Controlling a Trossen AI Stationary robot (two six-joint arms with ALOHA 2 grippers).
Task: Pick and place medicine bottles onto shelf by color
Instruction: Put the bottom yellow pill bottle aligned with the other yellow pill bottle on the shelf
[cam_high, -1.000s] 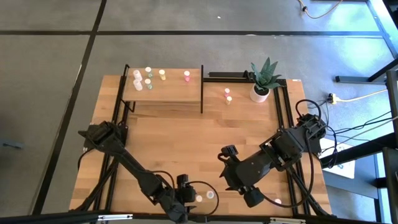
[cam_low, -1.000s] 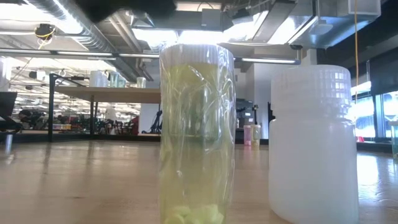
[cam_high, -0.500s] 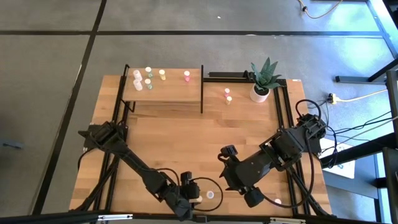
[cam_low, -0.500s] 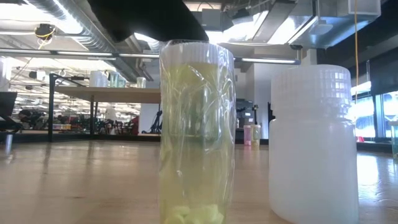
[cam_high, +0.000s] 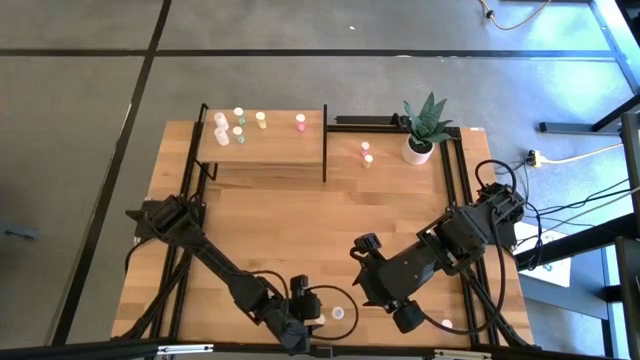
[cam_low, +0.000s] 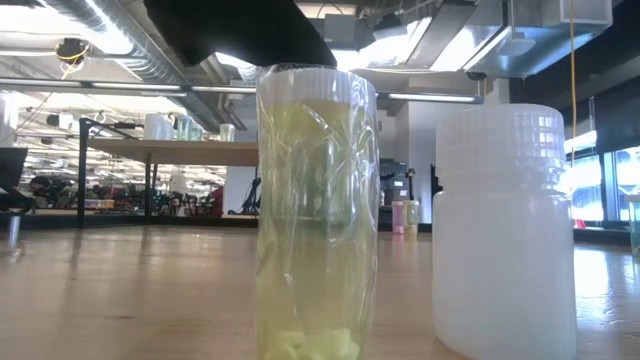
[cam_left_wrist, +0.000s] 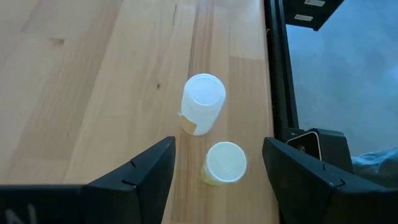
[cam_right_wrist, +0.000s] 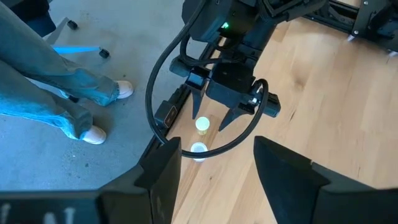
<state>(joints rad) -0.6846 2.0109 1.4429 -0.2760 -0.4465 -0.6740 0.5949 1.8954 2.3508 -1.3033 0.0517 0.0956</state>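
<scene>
My left gripper (cam_high: 312, 312) is open near the table's near edge. Its fingers stand on either side of a small yellowish bottle with a white top (cam_left_wrist: 225, 163), without touching it. The bottle stands upright on the table and also shows in the low view (cam_low: 317, 215), with the gripper dark above it. A white bottle (cam_high: 338, 313) stands just beyond it (cam_left_wrist: 202, 102). My right gripper (cam_right_wrist: 217, 155) is open and empty, to their right. The shelf (cam_high: 262, 150) at the far left carries several bottles.
A pink bottle (cam_high: 366, 148) and a yellow bottle (cam_high: 368, 160), both with white tops, stand on the table right of the shelf, beside a potted plant (cam_high: 420, 140). Black frame posts (cam_high: 325, 150) edge the shelf. A person's legs (cam_right_wrist: 68, 81) show on the floor beyond the near edge.
My left gripper has gone a little toward the table's right edge and now stands over the yellowish bottle, its dark body coming into the low view above the bottle's top. Both bottles have stayed in place.
</scene>
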